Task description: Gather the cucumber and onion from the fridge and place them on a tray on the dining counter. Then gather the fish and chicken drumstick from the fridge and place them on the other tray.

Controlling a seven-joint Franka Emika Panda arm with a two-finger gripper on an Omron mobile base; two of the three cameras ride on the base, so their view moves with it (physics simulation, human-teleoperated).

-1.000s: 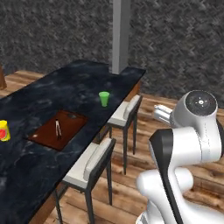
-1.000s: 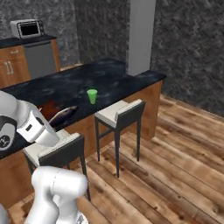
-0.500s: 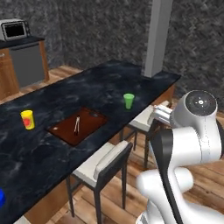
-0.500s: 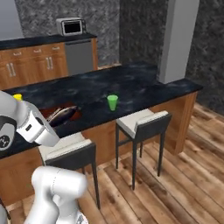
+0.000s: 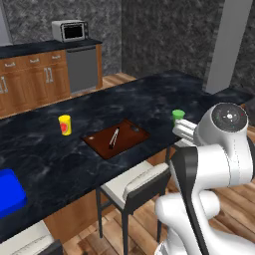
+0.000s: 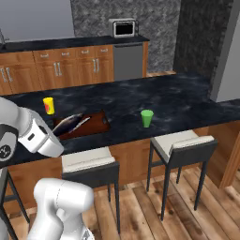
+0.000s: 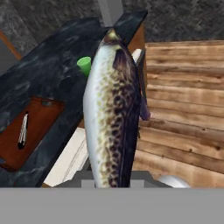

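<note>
A long speckled fish (image 7: 111, 109) with a pale belly stands upright in the hand view, and my gripper (image 7: 113, 177) is shut on its lower end. Beyond it lies the dining counter (image 7: 48, 74), with the other tray (image 7: 43, 118), dark reddish-brown, at lower left carrying a thin utensil. From the base, that tray (image 5: 127, 134) sits near the counter's front edge, and the fish (image 6: 70, 123) pokes out past my forearm in front of it. The blue tray (image 5: 7, 191) is at the far left of the counter (image 5: 149, 99). Cucumber, onion, chicken drumstick and fridge are out of view.
A green cup (image 5: 178, 116) and a yellow cup (image 5: 64, 124) stand on the dining counter. Three cushioned stools (image 6: 180, 143) (image 6: 89, 161) are tucked against its near side. A wall counter with wooden cupboards (image 6: 61, 70) and a microwave (image 6: 123, 28) runs behind. The floor is wood.
The whole picture has shifted: the base has moved, bringing the counter closer and the wall cupboards, microwave and blue tray into view. The gripper stays shut.
</note>
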